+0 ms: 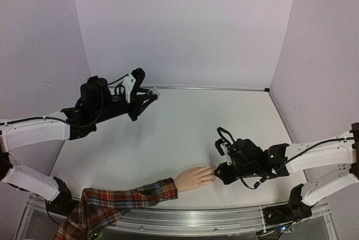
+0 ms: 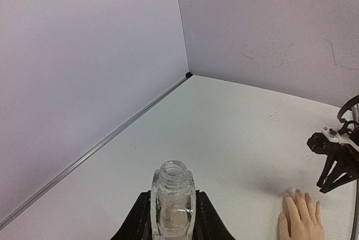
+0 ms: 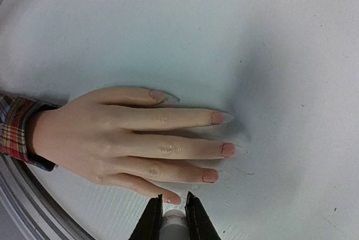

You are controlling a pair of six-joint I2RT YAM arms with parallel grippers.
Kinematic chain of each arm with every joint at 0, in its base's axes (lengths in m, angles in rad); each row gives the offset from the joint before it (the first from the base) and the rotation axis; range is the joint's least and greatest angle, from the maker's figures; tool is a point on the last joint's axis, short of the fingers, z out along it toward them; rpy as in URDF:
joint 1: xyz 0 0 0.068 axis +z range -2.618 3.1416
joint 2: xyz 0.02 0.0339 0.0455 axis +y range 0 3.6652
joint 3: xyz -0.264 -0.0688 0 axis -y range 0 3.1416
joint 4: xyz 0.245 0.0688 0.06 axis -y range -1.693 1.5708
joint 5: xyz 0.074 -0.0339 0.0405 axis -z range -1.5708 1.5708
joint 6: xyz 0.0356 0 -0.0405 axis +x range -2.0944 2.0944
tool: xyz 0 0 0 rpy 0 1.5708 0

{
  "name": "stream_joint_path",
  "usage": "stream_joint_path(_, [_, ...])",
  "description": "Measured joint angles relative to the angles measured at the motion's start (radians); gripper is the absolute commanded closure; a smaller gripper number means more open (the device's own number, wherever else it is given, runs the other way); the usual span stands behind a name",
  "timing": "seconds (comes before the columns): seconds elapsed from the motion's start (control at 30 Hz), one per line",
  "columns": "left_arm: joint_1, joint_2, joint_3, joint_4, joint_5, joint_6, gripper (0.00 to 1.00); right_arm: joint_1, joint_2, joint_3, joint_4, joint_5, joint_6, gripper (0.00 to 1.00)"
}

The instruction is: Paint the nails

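Observation:
A pale peach mannequin hand [image 1: 193,178] with a red plaid sleeve [image 1: 123,201] lies flat at the table's near edge, fingers pointing right. In the right wrist view its nails [image 3: 227,150] look pink, and the thumb nail is paler. My right gripper [image 3: 174,199] is shut on a white cap [image 3: 174,221] and sits right at the little finger's nail [image 3: 173,198]; no brush shows. In the top view the right gripper [image 1: 220,171] touches the fingertips. My left gripper [image 2: 173,209] is shut on a small clear uncapped bottle [image 2: 173,195], held up at the back left [image 1: 154,91].
Pale walls close the table on the left, back and right. A metal rail [image 1: 213,217] runs along the near edge under the sleeve. The right gripper [image 2: 336,161] and the hand [image 2: 300,217] show in the left wrist view.

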Motion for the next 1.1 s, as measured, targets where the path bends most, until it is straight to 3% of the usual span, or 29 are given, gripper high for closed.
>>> stream_joint_path(1.1, [0.0, 0.0, 0.0, 0.0, 0.006, 0.0, 1.0, 0.0, 0.047, -0.008, 0.058, 0.006, 0.03, 1.0])
